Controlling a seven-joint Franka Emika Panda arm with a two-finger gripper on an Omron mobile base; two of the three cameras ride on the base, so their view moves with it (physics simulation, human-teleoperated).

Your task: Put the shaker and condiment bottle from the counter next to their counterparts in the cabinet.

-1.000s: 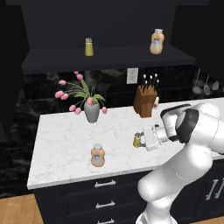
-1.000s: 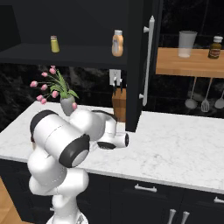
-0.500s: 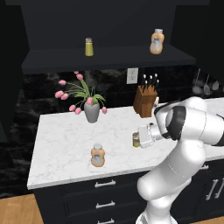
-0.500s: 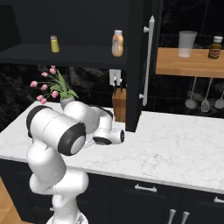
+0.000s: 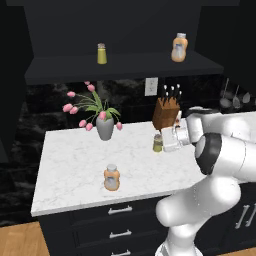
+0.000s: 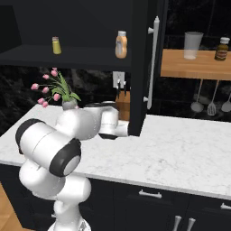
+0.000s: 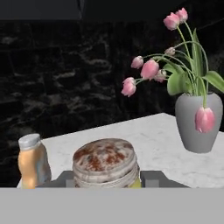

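My gripper [image 5: 162,143] is shut on the small yellow-green shaker [image 5: 158,143], just in front of the knife block. In the hand view its grey metal cap [image 7: 104,159] sits between my two fingertips [image 7: 64,178]. The orange condiment bottle [image 5: 112,177] stands upright near the front edge of the white marble counter [image 5: 70,165], and it appears again as the bottle [image 7: 33,162] at the left of the hand view. Up on the black cabinet's shelf [image 5: 125,67] stand the counterparts: a second shaker [image 5: 102,53] and a second orange bottle [image 5: 179,47], the same pair being the shaker [image 6: 56,45] and bottle [image 6: 121,44].
A grey vase of pink tulips [image 5: 105,127] stands at the back left of the counter, close to my hand [image 7: 199,122]. A knife block [image 5: 166,112] is right behind the gripper. The open cabinet door [image 6: 143,67] hangs beside the arm. A wooden shelf [image 6: 194,65] and hanging utensils [image 6: 205,106] are to the right.
The gripper moved left onto the shaker and its jaws closed on it. The shaker now sits a little higher in the left base view. The condiment bottle has not moved.
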